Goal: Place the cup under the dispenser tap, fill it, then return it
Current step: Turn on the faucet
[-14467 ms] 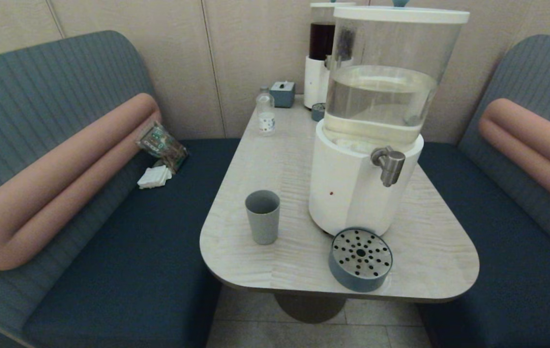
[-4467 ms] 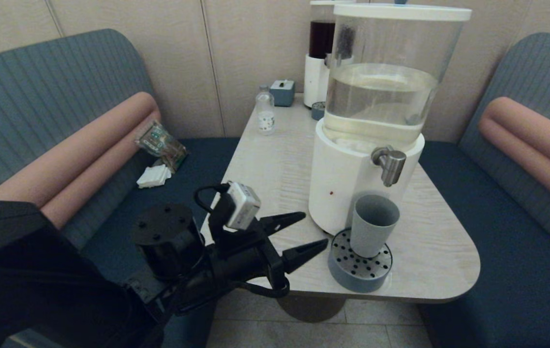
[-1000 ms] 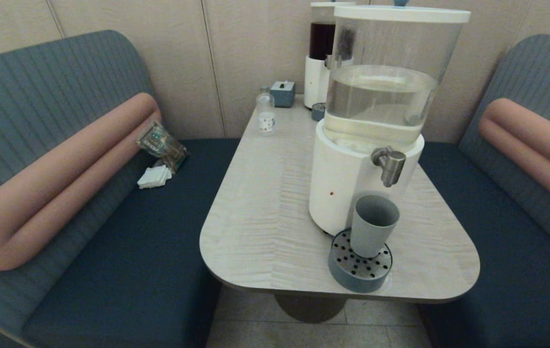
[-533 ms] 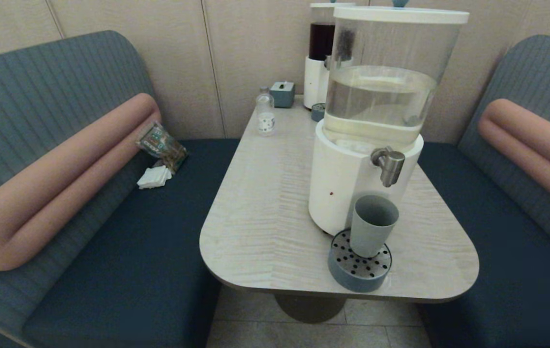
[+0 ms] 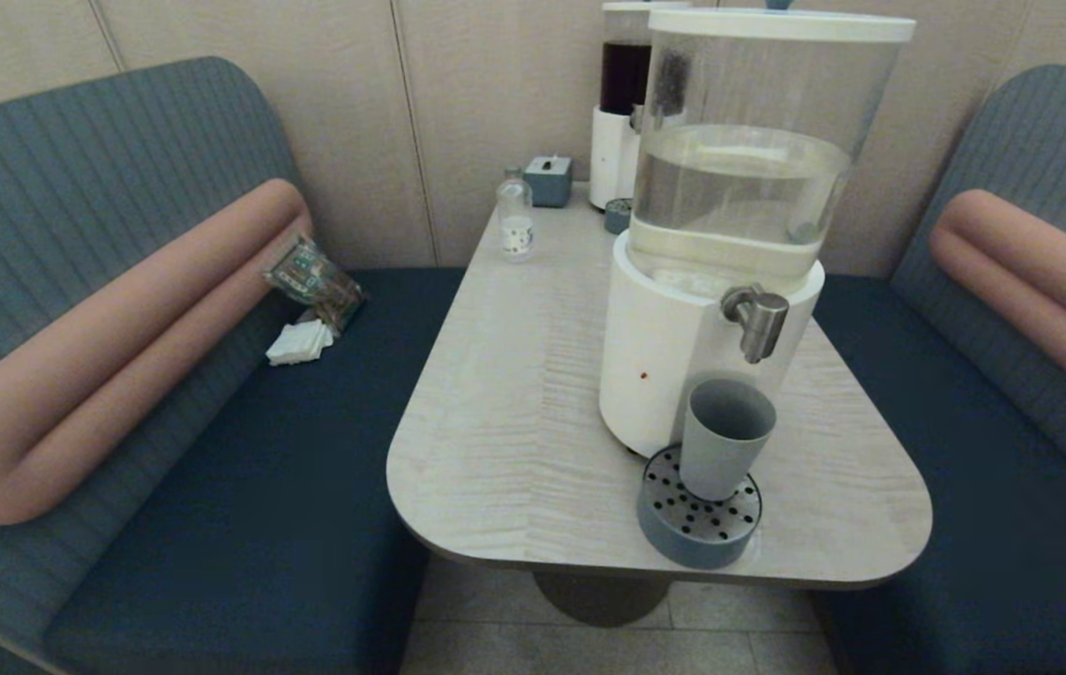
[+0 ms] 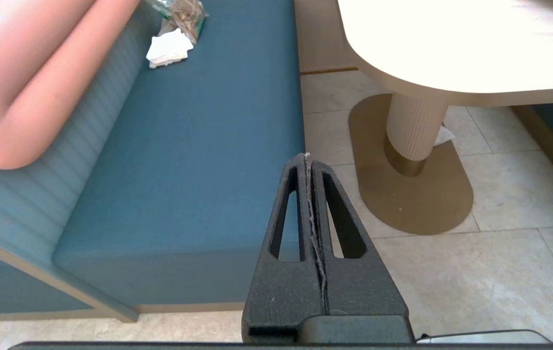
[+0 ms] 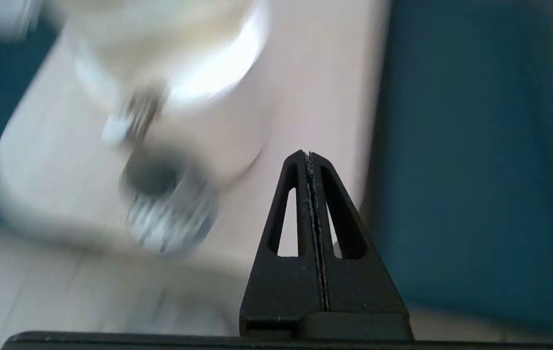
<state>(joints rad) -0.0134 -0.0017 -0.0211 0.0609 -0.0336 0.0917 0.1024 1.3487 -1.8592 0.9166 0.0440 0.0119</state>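
So our plain grey-blue tapered cup (image 5: 726,436) is standing upright on the round blue-grey drip tray with the perforated metal top (image 5: 699,520), right at the front of the pale wood-grain surface (image 5: 504,441). It sits just below the short brushed-steel dispenser tap (image 5: 757,320), with a gap between the nozzle and the rim. The tap belongs to the big dispenser with the white base and clear tank (image 5: 729,216), and the tank shows water in it. We can't tell if there's anything in the cup.

Neither arm shows up in the head view. Our left claw (image 6: 308,160) is pressed fully together, holding nothing, hanging low over the edge of the blue bench seat (image 6: 198,146) and the tiled floor (image 6: 475,272), beside the pedestal of the surface. Our right claw (image 7: 308,158) is also pinched together and empty, above the right-hand end of the surface, with the cup (image 7: 152,177) and tap (image 7: 133,119) blurry ahead of it and well apart from it.

Further back, a small clear bottle (image 5: 515,218) and a slimmer dark-tank dispenser (image 5: 622,103) stand near the wall.
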